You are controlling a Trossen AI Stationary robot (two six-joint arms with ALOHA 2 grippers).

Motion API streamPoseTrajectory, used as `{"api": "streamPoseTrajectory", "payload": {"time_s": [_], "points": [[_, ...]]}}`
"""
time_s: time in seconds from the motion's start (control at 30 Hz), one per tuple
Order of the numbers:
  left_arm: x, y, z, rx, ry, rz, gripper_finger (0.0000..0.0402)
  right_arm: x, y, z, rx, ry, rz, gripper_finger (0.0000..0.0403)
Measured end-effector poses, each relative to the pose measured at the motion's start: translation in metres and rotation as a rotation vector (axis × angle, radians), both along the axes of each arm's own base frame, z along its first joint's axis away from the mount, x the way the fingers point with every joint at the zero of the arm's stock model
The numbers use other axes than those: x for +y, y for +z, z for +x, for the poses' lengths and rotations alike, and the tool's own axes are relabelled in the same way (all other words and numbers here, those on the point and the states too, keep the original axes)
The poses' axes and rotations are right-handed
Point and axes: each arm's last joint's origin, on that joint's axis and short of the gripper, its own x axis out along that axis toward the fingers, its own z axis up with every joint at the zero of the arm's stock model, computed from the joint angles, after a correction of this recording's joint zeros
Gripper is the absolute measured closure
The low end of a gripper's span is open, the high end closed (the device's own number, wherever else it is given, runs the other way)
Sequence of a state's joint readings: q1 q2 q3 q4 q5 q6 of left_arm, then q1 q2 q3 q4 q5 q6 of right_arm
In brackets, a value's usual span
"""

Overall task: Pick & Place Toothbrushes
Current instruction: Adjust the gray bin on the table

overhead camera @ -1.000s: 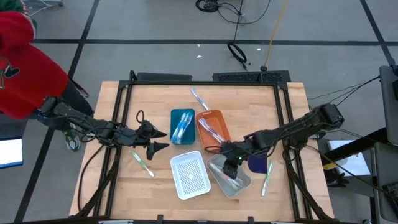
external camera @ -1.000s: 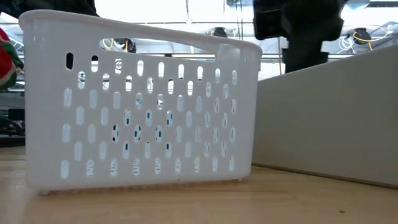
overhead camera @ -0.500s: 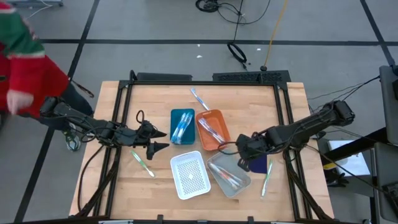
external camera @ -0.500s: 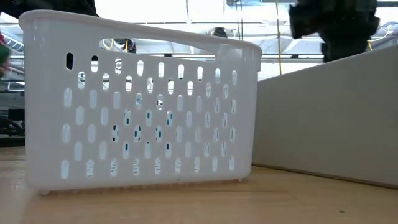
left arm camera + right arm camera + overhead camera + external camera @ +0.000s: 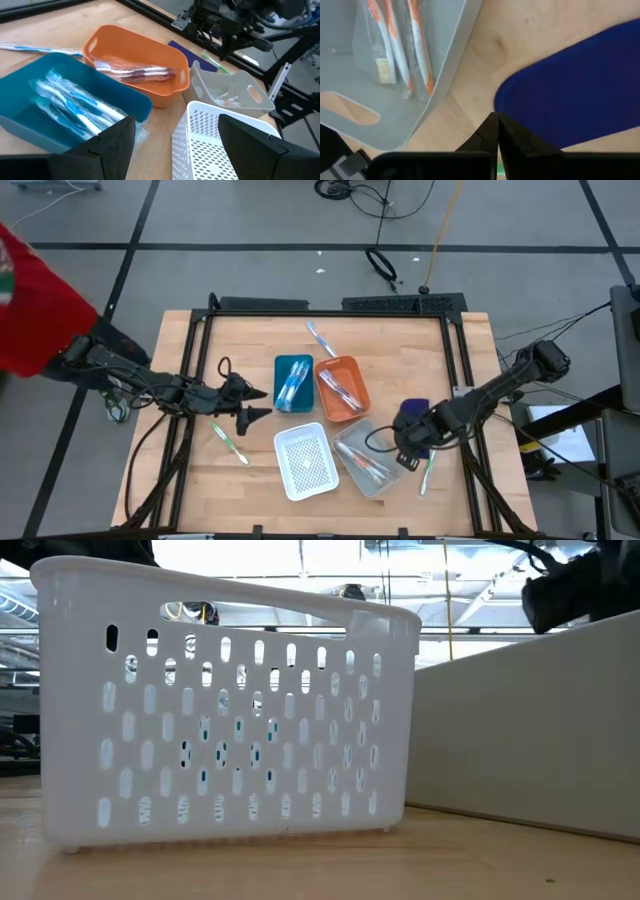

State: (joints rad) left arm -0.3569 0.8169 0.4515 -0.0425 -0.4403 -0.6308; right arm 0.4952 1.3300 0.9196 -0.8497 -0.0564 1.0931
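The right gripper (image 5: 405,461) hangs over the tabletop (image 5: 470,340) between the grey tray (image 5: 390,477) and the dark blue piece (image 5: 415,432); its fingers are clenched together and nothing shows between them. In its wrist view the closed tips meet just above bare wood, with the grey tray's wall on one side and the blue piece on the other. Orange toothbrushes (image 5: 395,47) lie inside the grey tray, so that delivery looks complete, and the step in hand seems to be the move on to another loose brush. The nearest is a green toothbrush (image 5: 427,471) lying on the tabletop just beside this gripper, at the edge of the blue piece. Picking it up would call for the fingers to part first, line up across the thin handle, and come down close to the wood without catching the blue piece. The left gripper (image 5: 256,405) waits released near the blue tray (image 5: 278,364), which holds blue toothbrushes (image 5: 75,102); the orange tray (image 5: 107,42) holds pink ones (image 5: 135,73). Another green brush (image 5: 229,442) lies loose near the left arm, a blue one (image 5: 320,339) behind the trays, and the white basket (image 5: 305,460) looks empty.
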Motion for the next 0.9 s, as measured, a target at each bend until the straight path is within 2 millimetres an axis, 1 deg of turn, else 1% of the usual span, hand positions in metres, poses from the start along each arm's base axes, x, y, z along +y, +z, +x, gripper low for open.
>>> {"api": "streamPoseTrajectory", "payload": {"time_s": [0.2, 0.33, 0.47, 0.67, 0.9], "points": [[0.001, 0.0, 0.0, -0.004, 0.031, 0.012, 0.0117, 0.009, -0.016, -0.004, -0.026, -0.035, 0.067, 0.0403], [0.001, 0.0, 0.0, -0.006, 0.034, 0.004, 0.0117, 0.012, -0.022, -0.005, -0.046, -0.059, 0.095, 0.0403], [0.001, 0.001, 0.0, -0.008, 0.021, 0.029, 0.0117, 0.017, -0.023, 0.002, -0.114, -0.053, 0.143, 0.0403], [-0.003, 0.004, 0.001, -0.032, -0.048, 0.078, 0.0117, 0.023, -0.033, 0.008, -0.08, -0.046, 0.174, 0.0403], [-0.01, 0.004, -0.002, -0.036, -0.089, 0.076, 0.0117, 0.031, -0.038, 0.022, -0.159, -0.035, 0.231, 0.0403]]}}
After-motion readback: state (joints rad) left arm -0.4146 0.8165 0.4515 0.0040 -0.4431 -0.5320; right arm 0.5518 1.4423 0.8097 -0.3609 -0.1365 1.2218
